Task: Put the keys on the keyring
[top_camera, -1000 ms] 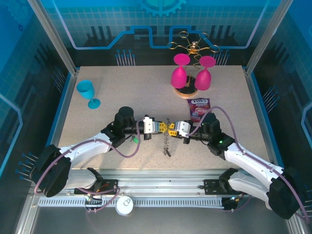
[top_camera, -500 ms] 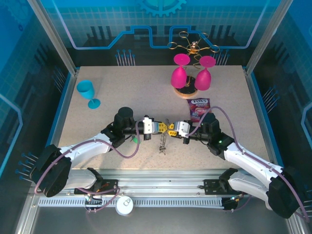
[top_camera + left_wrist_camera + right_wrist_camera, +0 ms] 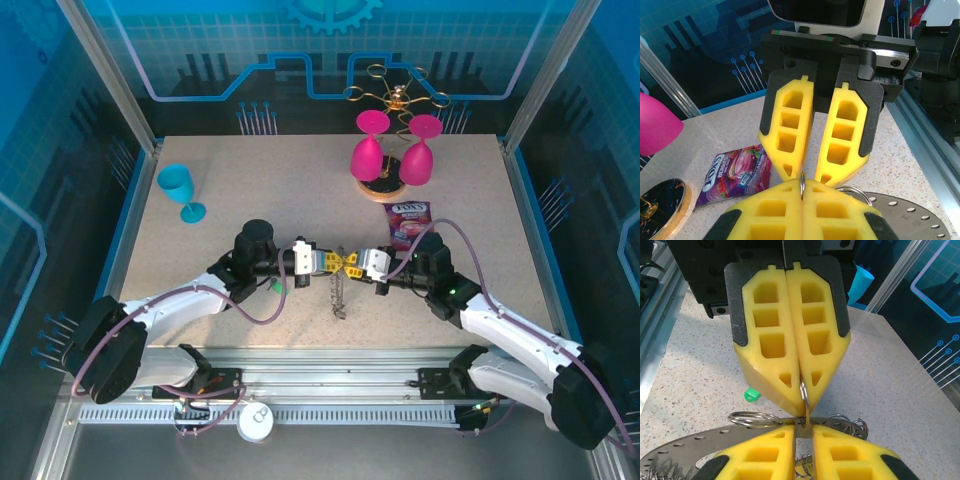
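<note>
Two arms, two grippers, nose to nose above the middle of the table, closer to its near edge than its far one. Left gripper clamped fully shut, both yellow fingers pressed flat together, one thin silvery link pinched at the tips. Right gripper drawn almost closed around that same link, a narrow slit left between its tips; firm hold or mere contact, impossible to tell. Keyring slung just below the meeting point: one grey flat hoop pierced with a row of small holes, seen edge-on from above as a dark strip pointing at the near edge. Two more loose silvery rings against its rim in the right wrist view, further links bunched and too tangled to count. One green-headed key alone on the table, beside the left arm, apart from the hoop. By the far edge, right of its middle, two pink glasses upside down on one gold wire stand with a round base. One purple sweet packet flat just in front of that base, near the right arm. One blue goblet upright by the left edge, well clear of everything else.
</note>
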